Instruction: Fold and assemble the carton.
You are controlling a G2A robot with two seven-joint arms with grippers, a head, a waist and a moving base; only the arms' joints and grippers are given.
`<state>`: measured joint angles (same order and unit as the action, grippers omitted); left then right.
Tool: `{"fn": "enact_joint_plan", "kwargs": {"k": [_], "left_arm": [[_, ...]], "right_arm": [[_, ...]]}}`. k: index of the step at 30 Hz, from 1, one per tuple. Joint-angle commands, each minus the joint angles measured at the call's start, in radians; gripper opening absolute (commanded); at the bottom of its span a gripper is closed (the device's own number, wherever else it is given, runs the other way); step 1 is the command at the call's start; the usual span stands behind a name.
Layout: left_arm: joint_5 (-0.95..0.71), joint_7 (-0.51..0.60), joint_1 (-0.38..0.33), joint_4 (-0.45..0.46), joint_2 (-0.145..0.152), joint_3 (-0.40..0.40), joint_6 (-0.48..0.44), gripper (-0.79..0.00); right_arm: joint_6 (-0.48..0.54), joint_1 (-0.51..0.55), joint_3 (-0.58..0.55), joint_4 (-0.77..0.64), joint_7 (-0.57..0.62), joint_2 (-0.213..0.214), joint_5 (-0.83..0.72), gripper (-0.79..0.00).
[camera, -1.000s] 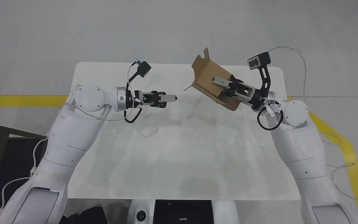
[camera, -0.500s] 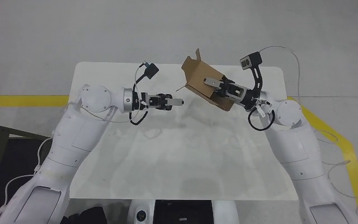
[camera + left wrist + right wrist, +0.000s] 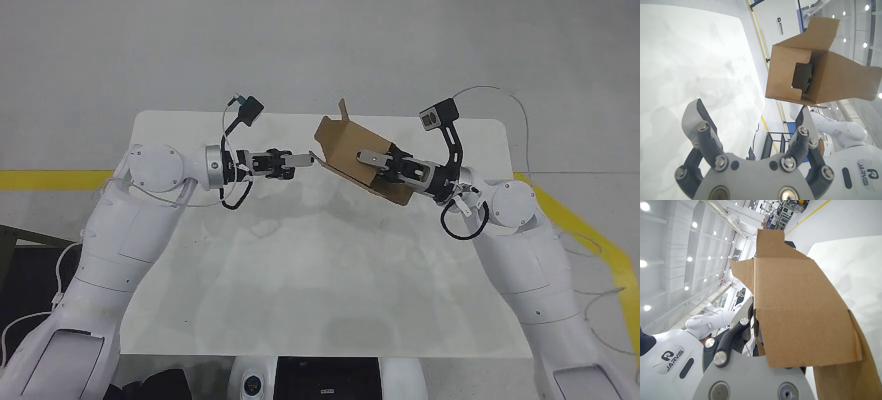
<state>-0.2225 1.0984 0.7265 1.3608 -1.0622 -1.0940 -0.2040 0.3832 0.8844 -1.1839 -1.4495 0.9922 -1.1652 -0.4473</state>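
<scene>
A brown carton (image 3: 348, 152) is held tilted in the air over the table's (image 3: 300, 290) far middle, its end flaps loose and one flap sticking up. My right gripper (image 3: 374, 157) is shut on a side panel, and one finger (image 3: 748, 310) shows beside the cardboard (image 3: 795, 306) while the other is hidden behind it. My left gripper (image 3: 303, 160) is open just left of the carton, level with its partly folded end. In the left wrist view, the carton (image 3: 821, 79) hangs just beyond the spread gripper (image 3: 751, 109), and one fingertip (image 3: 803, 115) is close under its lower edge.
The white table has bare surface across its middle and near side. A yellow floor line (image 3: 50, 180) runs past both table ends. Cables loop from each wrist.
My right arm has carried the carton leftward and a little lower toward the centre. The left gripper has barely moved, and is now right at the carton's left end.
</scene>
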Motion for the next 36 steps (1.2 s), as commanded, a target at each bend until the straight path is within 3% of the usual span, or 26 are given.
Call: {"fn": "enact_joint_plan", "kwargs": {"k": [1,36], "left_arm": [[-0.003,0.002,-0.002,0.0,-0.001,0.003,-0.002,0.0],[-0.049,0.048,-0.02,0.022,-0.015,0.054,-0.011,0.0]], "right_arm": [[0.001,-0.004,0.006,-0.004,0.007,-0.001,-0.002,-0.785],[0.021,-0.039,0.057,0.022,0.074,-0.011,-0.034,-0.785]]}}
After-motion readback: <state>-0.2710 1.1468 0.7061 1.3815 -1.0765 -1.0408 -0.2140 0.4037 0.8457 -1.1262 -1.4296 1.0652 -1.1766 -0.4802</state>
